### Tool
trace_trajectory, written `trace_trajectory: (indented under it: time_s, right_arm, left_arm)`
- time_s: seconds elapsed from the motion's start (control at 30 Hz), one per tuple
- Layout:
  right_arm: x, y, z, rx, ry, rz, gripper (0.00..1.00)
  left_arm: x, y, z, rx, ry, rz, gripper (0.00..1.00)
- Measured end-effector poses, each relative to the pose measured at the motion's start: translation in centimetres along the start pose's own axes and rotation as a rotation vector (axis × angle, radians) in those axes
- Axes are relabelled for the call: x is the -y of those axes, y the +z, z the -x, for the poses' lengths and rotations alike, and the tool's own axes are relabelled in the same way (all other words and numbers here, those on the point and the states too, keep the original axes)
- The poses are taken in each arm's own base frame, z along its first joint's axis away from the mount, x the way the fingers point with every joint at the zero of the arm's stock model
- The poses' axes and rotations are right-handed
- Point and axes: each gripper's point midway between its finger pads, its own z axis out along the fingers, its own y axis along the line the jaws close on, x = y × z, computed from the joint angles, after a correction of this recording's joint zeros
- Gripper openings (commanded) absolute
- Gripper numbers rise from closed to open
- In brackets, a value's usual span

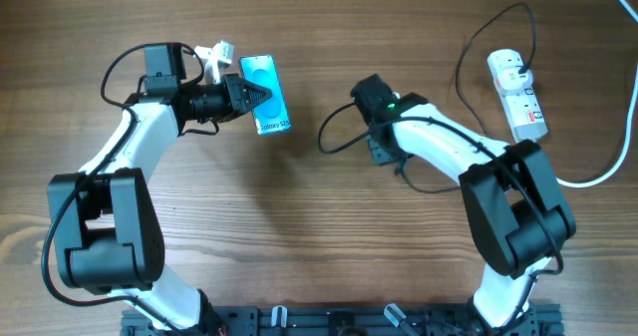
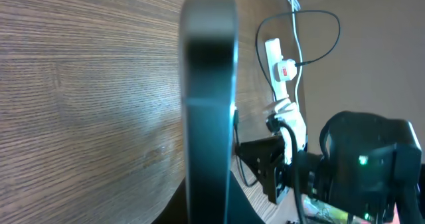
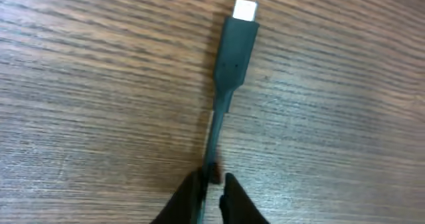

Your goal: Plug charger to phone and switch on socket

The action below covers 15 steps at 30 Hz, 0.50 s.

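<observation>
My left gripper [image 1: 242, 94] is shut on the phone [image 1: 266, 94], whose teal-blue screen faces up at the back left. In the left wrist view the phone [image 2: 209, 98] shows edge-on as a dark upright bar. My right gripper [image 3: 211, 184] is slightly open around the charger's thin black cable [image 3: 218, 114], just behind the plug. The silvery plug tip [image 3: 244, 10] points away, low over the wood. From overhead, the right gripper [image 1: 377, 145] is at the table's middle and the cable [image 1: 469, 52] loops back to the white adapter [image 1: 510, 67] in the socket [image 1: 518, 97].
The socket's thick white cord [image 1: 598, 181] runs off the right edge. A slack loop of black cable [image 1: 329, 137] lies left of the right gripper. Bare wood lies between the phone and the plug. The socket also shows far off in the left wrist view [image 2: 279, 61].
</observation>
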Motion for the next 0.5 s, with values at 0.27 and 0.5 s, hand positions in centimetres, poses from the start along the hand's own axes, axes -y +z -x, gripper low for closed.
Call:
trace_trajectory:
  time_s: [0.27, 0.5]
  right_arm:
    - [1.4, -0.1, 2.4, 0.078, 0.059, 0.026, 1.00]
    - [0.7, 0.5, 2.9, 0.070, 0.063, 0.175, 0.40]
  left_arm:
    - [0.0, 0.0, 0.0, 0.000, 0.000, 0.000, 0.04]
    - [0.0, 0.0, 0.0, 0.000, 0.000, 0.000, 0.04]
